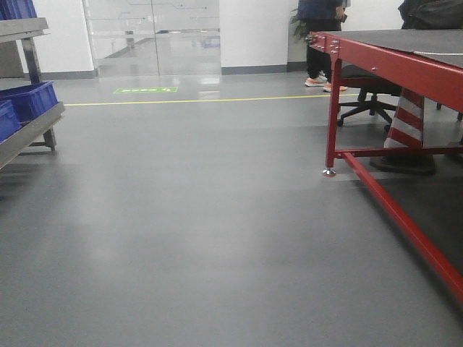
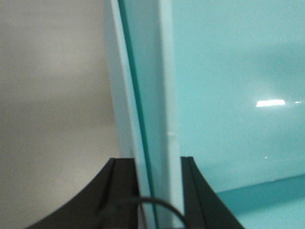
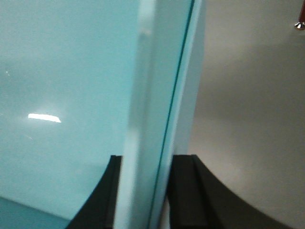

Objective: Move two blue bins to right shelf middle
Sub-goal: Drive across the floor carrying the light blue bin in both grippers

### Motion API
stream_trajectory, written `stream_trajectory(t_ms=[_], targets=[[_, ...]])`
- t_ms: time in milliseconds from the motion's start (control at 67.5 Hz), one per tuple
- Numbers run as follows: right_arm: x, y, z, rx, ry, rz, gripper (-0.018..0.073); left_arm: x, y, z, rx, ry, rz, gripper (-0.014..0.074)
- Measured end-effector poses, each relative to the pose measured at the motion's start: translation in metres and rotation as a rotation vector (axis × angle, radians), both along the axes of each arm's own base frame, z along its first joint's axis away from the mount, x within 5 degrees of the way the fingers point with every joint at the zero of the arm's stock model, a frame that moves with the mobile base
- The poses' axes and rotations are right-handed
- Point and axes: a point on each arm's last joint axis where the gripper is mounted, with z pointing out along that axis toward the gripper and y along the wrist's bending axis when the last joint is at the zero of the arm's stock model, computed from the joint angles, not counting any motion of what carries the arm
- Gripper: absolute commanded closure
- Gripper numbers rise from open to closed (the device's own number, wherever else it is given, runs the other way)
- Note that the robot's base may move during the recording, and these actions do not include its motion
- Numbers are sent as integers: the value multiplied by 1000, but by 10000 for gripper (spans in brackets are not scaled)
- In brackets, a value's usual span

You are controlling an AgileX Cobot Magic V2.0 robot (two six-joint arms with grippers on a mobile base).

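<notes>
**Front view.** Noted blue bins (image 1: 29,100) resting on the lower tier of a grey shelf (image 1: 36,129) at far left. Saw open grey floor (image 1: 217,231) ahead, a red table (image 1: 394,61) at right, and a person (image 1: 318,40) standing beyond it. Found neither gripper nor the right shelf in frame.

**Left wrist view.** Found the left gripper (image 2: 156,167) clenched across the upright wall of the carried bin (image 2: 145,95), which showed as teal. Saw bin interior to one side and floor to the other.

**Right wrist view.** Found the right gripper (image 3: 148,164) clamped likewise on a wall of the carried bin (image 3: 157,71). Judged these to be opposite walls of one bin, held clear of the floor.

**Risks.** Judged the thin-wall pinch liable to slip or tilt if the base braked or turned sharply, or if the arms drifted apart. Judged the table leg (image 1: 332,123) and the person to be collision hazards on the way right.
</notes>
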Motion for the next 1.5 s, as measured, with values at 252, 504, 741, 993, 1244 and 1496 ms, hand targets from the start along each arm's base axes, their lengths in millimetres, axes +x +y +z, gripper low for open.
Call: stream_trajectory(t_ms=[252, 504, 741, 993, 1244, 1496], targets=[[0, 0, 0, 0, 0, 0, 713, 0, 0, 0, 0, 0, 0, 707], [0, 0, 0, 0, 0, 0, 713, 0, 0, 0, 0, 0, 0, 707], [0, 0, 0, 0, 0, 0, 713, 0, 0, 0, 0, 0, 0, 707], [0, 0, 0, 0, 0, 0, 713, 0, 0, 0, 0, 0, 0, 707], [0, 0, 0, 0, 0, 0, 713, 0, 0, 0, 0, 0, 0, 707], [0, 0, 0, 0, 0, 0, 713, 0, 0, 0, 0, 0, 0, 707]])
